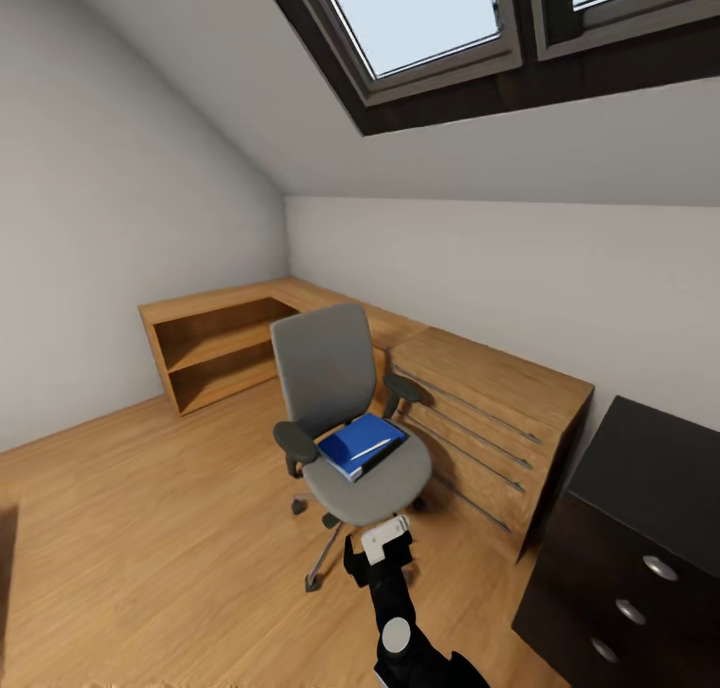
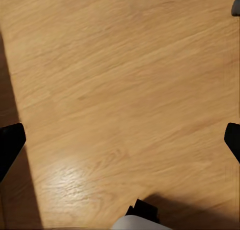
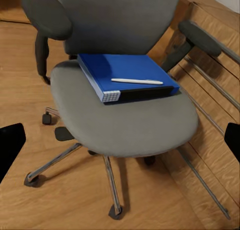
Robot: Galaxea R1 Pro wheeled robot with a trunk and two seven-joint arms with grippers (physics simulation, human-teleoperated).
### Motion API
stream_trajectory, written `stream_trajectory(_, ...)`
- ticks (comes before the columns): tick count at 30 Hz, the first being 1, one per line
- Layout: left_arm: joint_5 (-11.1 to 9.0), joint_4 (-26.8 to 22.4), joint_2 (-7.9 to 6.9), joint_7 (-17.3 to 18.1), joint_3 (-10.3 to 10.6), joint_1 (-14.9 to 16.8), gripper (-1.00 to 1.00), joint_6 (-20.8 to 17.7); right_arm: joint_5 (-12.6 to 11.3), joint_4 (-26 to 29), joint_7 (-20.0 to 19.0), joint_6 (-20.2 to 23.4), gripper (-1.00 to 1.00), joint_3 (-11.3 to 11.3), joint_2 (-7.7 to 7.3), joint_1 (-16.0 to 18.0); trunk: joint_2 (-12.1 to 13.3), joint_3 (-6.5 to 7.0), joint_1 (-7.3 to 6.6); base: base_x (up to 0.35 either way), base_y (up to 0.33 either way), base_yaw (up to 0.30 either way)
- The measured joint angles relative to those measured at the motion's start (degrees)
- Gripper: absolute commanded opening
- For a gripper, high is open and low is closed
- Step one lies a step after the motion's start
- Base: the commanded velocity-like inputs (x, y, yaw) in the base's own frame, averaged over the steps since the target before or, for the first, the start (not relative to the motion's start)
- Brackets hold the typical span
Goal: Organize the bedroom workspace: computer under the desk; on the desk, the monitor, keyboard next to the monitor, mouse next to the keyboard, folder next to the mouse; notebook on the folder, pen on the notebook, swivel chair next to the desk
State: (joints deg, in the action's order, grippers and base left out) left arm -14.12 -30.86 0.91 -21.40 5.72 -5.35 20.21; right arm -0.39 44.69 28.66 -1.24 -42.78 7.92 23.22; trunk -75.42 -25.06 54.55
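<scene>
Step in hand: fetching the folder off the chair. It lies flat on the seat, spine edge toward the robot, with the pen on top of it. A dark strip along the folder's near-right edge may be the notebook; can't confirm.

Right gripper is extended low in front of the seat edge, near it but not touching, and aimed at the seat. In the right wrist view the finger tips sit wide apart at the frame edges with nothing between them: released.

Left gripper is likewise spread and holding nothing, pointing at bare wood floor.

Black cabinet with drawers is at right, beside a wooden desk that the chair stands close against.

Next move, as I read it: advance the right gripper over the seat front and take the pen first, since it's loose and will likely roll off if the folder gets lifted or tilted. The folder's thin edge will need a flat, low approach.
</scene>
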Motion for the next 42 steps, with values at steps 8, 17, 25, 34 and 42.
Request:
stream_trajectory(8, 0.00, 0.00, -0.03, 0.00, -0.02, 0.00, 1.00, 0.00, 0.07, -0.49, -0.02, -0.10, 1.00, -0.08, 0.00, 0.00, 0.00, -0.23, -0.02, 0.103, 0.038, 0.211)
stream_trajectory(17, 0.00, 0.00, -0.03, 0.00, -0.01, 0.00, 1.00, 0.00, 0.12, -0.50, -0.02, -0.15, 1.00, -0.07, -0.08, 0.00, 0.00, -0.29, -0.03, 0.288, 0.089, 0.025)
stream_trajectory(25, -0.05, -0.01, -0.05, -0.01, -0.08, 0.00, 1.00, 0.09, 0.09, -0.51, -0.02, -0.19, 1.00, 0.00, -0.09, 0.00, 0.00, -0.29, 0.00, 0.085, 0.009, 0.001)
stream_trajectory(34, -0.08, -0.04, -0.05, -0.01, -0.12, 0.00, 1.00, 0.18, 0.08, -0.50, 0.04, -4.14, 1.00, 0.27, -0.52, 0.00, 0.00, -0.29, -0.03, 0.212, 0.145, 0.000)
stream_trajectory(42, -0.03, -0.04, -0.05, -0.01, -0.10, 0.00, 1.00, 0.18, 0.08, -0.50, 0.04, -4.41, 1.00, 0.35, -0.65, 0.00, 0.00, -0.29, -0.02, 0.242, 0.062, 0.000)
